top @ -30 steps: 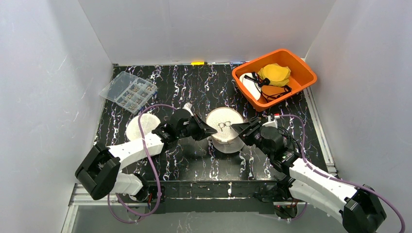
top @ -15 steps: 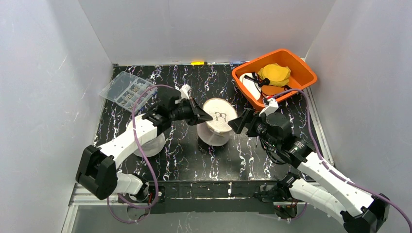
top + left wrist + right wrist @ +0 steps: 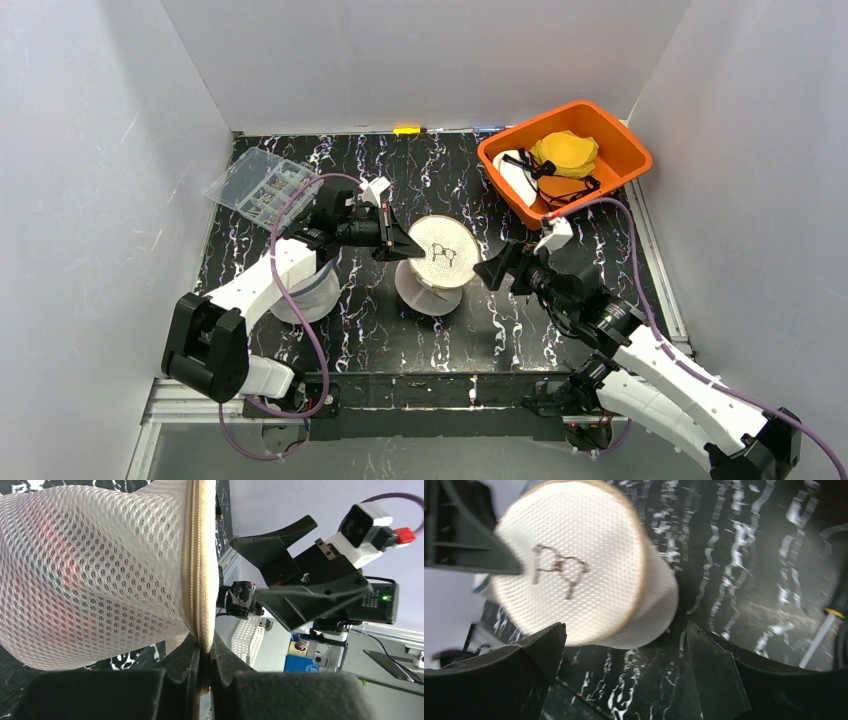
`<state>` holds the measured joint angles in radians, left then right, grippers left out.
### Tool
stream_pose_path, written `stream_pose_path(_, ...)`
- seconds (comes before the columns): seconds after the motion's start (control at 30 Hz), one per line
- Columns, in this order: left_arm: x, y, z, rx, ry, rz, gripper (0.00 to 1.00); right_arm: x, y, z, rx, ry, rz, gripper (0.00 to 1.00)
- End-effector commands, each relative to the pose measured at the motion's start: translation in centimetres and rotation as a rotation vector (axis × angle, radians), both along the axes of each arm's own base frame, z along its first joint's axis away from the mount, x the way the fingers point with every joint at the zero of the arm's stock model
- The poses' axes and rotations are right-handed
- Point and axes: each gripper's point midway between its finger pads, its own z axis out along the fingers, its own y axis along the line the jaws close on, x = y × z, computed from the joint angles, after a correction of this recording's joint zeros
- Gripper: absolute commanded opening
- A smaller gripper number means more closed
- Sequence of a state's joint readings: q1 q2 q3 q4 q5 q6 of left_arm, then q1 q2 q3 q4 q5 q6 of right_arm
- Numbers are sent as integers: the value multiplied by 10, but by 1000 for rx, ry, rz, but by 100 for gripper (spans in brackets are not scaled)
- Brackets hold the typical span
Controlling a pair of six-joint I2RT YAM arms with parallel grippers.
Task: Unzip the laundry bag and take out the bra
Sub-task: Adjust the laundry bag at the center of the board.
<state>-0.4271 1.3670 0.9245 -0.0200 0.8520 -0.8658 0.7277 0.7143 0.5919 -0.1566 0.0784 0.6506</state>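
The left gripper (image 3: pixel 403 243) is clenched on the zippered rim (image 3: pixel 199 565) of the white mesh laundry bag (image 3: pixel 437 262) and holds it tilted at the table's middle, its lower end by the black marbled tabletop (image 3: pixel 400 340). A reddish shape (image 3: pixel 50 545) shows through the mesh. The right gripper (image 3: pixel 497 268), fingers spread wide, hangs just right of the bag, apart from it. Bare tabletop lies before the bag. An orange bin (image 3: pixel 628 158) sits back right.

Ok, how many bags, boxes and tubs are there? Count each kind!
Mesh laundry bag: 2, one in the middle and one on the left
Clear plastic box: 1
Orange tub: 1
Total: 4
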Motion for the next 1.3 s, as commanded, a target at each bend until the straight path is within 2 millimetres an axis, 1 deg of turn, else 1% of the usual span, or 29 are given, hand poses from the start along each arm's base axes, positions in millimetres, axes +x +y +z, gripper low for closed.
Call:
stream_pose_path(0.0, 5, 9, -4, 28, -9, 58, 0, 18, -34, -7, 58, -31, -249, 99)
stream_pose_path(0.07, 12, 10, -1, 25, -7, 101, 0, 14, -26, -3, 93, -67, -190, 99)
stream_pose_path(0.13, 18, 10, 3, 16, 21, 141, 0, 14, -23, -2, 90, -73, -175, 99)
stream_pose_path(0.2, 24, 11, 2, 11, 81, 186, 0, 20, -35, -10, 64, -32, -264, 99)
stream_pose_path(0.23, 28, 14, -1, 16, 107, 210, 0, 24, -49, -14, 50, -8, -352, 99)
stream_pose_path(0.27, 30, 16, -5, 25, 130, 230, 0, 27, -58, -16, 49, -2, -412, 99)
stream_pose_path(0.3, 31, 19, -9, 39, 146, 246, 0, 28, -61, -13, 51, -25, -420, 99)
stream_pose_path(0.37, 31, 27, -15, 71, 135, 255, 0, 26, -55, -3, 59, -86, -355, 99)
stream_pose_path(0.43, 31, 32, -14, 100, 84, 231, 0, 23, -48, 1, 32, -106, -300, 99)
stream_pose_path(0.5, 30, 35, -9, 108, 46, 210, 0, 23, -40, 0, -31, -109, -233, 99)
stream_pose_path(0.57, 31, 37, -2, 88, 26, 211, 0, 23, -28, -4, -72, -76, -172, 99)
stream_pose_path(0.63, 31, 36, 5, 49, 23, 216, 0, 27, -20, -7, -99, -39, -153, 99)
stream_pose_path(0.7, 32, 36, 10, 25, 34, 234, 0, 36, -29, -10, -130, -16, -232, 99)
stream_pose_path(0.77, 30, 35, 14, 12, 60, 246, 0, 41, -31, -3, -104, -51, -261, 99)
stream_pose_path(0.8, 30, 35, 15, 8, 80, 255, 0, 41, -28, 2, -81, -79, -244, 99)
stream_pose_path(0.87, 28, 36, 15, 13, 122, 268, 0, 38, -15, 8, -49, -108, -172, 99)
stream_pose_path(1.03, 27, 35, 14, 0, 188, 289, 0, 26, 21, 10, -20, -91, 32, 99)
stream_pose_path(1.13, 29, 35, 11, -8, 217, 315, 0, 21, 33, 19, 27, -112, 92, 99)
stream_pose_path(1.2, 30, 35, 7, -9, 244, 336, 0, 14, 41, 27, 58, -123, 145, 98)
stream_pose_path(1.27, 31, 35, 5, -14, 269, 352, 0, 5, 49, 40, 95, -149, 193, 96)
